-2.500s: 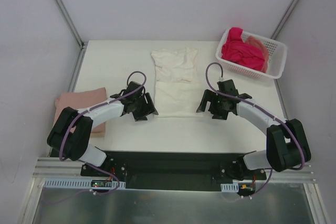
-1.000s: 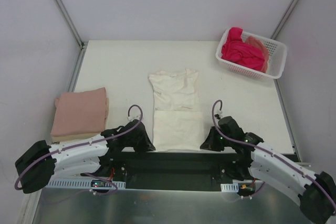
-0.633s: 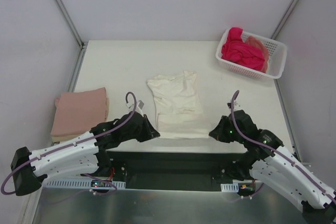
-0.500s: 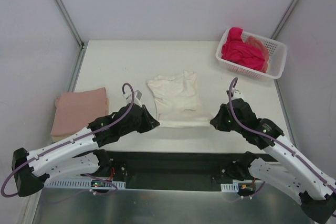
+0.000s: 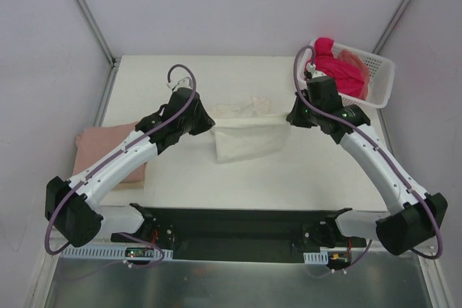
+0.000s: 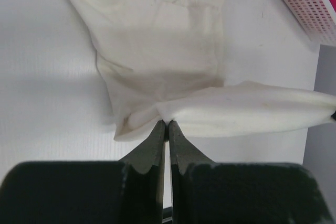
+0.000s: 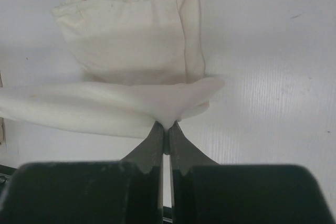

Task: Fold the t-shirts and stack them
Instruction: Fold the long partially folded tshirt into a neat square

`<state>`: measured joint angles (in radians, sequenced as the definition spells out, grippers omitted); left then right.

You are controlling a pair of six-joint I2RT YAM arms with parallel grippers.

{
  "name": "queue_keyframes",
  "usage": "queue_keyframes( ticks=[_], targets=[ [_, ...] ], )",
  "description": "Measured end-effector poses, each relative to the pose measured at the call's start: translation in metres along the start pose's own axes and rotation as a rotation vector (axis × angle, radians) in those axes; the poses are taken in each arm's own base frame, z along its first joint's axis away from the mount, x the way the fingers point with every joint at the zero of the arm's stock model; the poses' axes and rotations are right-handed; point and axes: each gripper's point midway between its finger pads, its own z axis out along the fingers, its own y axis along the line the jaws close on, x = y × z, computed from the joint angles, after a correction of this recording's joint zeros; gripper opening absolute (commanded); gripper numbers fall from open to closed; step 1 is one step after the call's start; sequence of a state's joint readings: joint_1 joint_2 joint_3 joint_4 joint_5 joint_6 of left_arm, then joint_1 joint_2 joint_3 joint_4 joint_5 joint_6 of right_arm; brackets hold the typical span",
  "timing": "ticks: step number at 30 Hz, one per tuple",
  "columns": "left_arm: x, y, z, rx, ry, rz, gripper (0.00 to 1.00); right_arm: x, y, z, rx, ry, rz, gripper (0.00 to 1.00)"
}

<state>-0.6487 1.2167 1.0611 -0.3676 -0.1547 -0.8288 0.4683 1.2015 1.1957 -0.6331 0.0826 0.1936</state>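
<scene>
Left fingers point(image 6: 161, 132) pinched tight on a corner of the cream t-shirt point(image 6: 163, 40)'s edge, no gap between the tips. Right fingers point(image 7: 157, 135) same, clamped on the opposite corner. That edge runs taut from one pair straight across to the other, lifted off the table point(image 5: 144, 84).

Beyond the fingertips in both wrist views: the rest of the shirt lies flat on the table, sleeve and collar end farthest out, slightly rumpled.

Changes:
- Half a second ago both pairs of fingers were low, close to the arm bases, with the held edge at the shirt's near end. Now both arms are stretched out and the edge sits over about the shirt's middle, well short of the collar end.
- The shirt is doubled over under the held edge; its footprint is much shorter than a second ago.
- The collar end has barely moved since half a second ago.
- Grip unchanged over the last second, both sides.

Outward from the left fingers: folded pink t-shirt point(image 5: 97, 142) well apart, beside the left arm, unmoved. Outward from the right fingers: basket point(image 5: 382, 70) near, magenta t-shirt point(image 5: 336, 70) and peach t-shirt point(image 5: 357, 59) inside it, unmoved.
</scene>
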Motion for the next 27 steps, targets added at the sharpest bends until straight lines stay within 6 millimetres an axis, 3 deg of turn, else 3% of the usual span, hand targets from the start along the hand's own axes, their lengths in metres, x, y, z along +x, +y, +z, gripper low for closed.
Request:
queue_keyframes(
  ticks=[6, 14, 22, 24, 25, 27],
  targets=[
    [-0.028, 0.012, 0.027, -0.062, -0.001, -0.019, 0.0, -0.033, 0.008, 0.038, -0.082, 0.061, 0.035, 0.0],
    [-0.058, 0.028, 0.073, -0.11, 0.048, -0.048, 0.0, -0.034, -0.002, 0.103, -0.187, 0.21, 0.175, 0.01],
    [-0.068, 0.054, 0.129, -0.181, 0.109, -0.067, 0.0, -0.058, -0.005, 0.17, -0.252, 0.275, 0.264, 0.04],
    [-0.07, 0.059, 0.141, -0.185, 0.125, -0.077, 0.09, -0.057, -0.008, 0.187, -0.256, 0.297, 0.287, 0.18],
    [-0.071, 0.062, 0.148, -0.19, 0.132, -0.082, 0.26, -0.056, -0.009, 0.194, -0.256, 0.306, 0.298, 0.23],
    [-0.072, 0.07, 0.157, -0.207, 0.142, -0.083, 0.46, -0.055, -0.012, 0.21, -0.258, 0.329, 0.315, 0.37]
  ],
)
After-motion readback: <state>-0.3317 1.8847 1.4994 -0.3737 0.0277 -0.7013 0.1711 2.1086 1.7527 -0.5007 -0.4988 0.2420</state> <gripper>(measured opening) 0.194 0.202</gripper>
